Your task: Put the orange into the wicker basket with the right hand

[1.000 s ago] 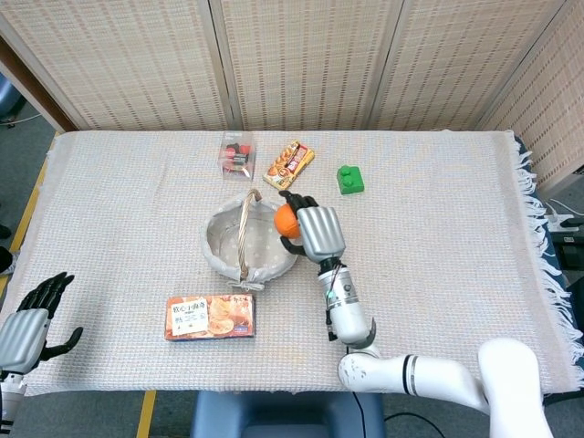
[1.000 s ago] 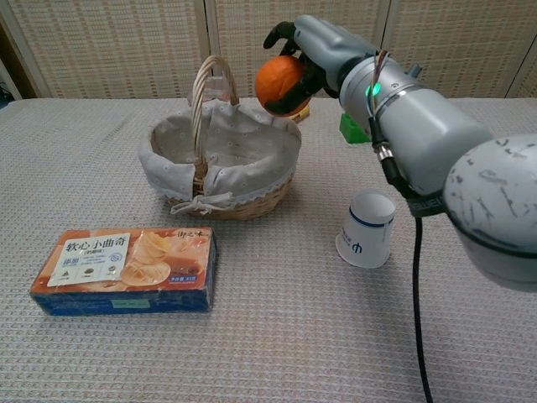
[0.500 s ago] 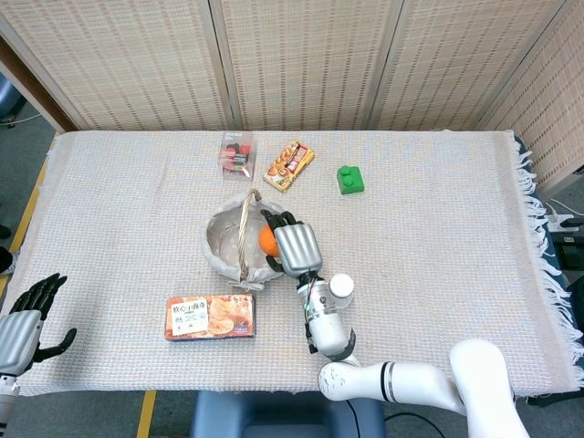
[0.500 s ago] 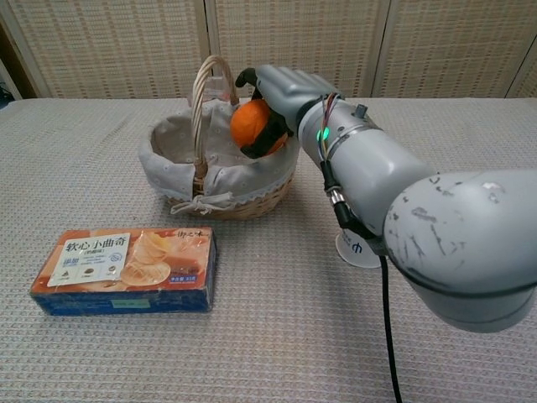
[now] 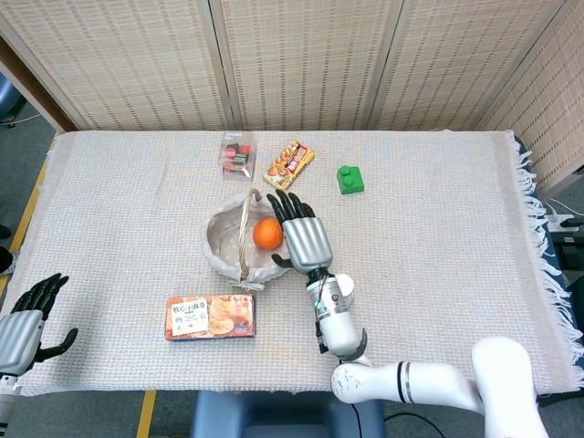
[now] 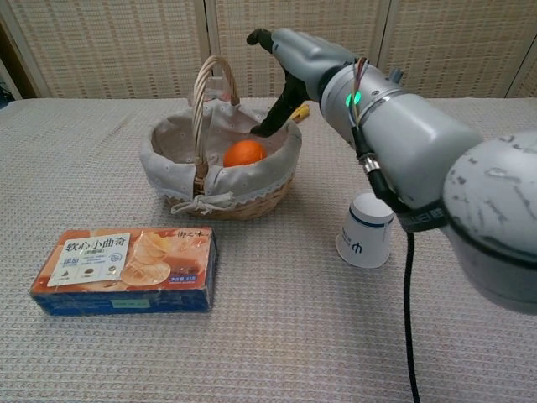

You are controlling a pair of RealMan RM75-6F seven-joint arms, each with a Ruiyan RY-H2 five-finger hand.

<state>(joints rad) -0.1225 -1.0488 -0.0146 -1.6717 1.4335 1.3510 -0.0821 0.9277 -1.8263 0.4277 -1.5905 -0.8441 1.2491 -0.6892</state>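
Orange [image 5: 266, 234] lies inside your wicker basket [image 5: 219, 254]; your right hand [image 5: 301, 237] hovers above it, fingers spread, holding nothing. Left hand [image 5: 26, 320] empty, fingers apart, at table corner.

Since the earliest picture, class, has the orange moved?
Yes. The orange went from beside the basket's rim down inside it, released by the right hand.

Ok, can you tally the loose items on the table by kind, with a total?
Wicker basket: 1
Orange, lying inside the basket: 1
Snack packages: 3 (biscuit box, snack packet, small clear pack)
Green toy brick: 1
Paper cup, upside down: 1
Total: 7
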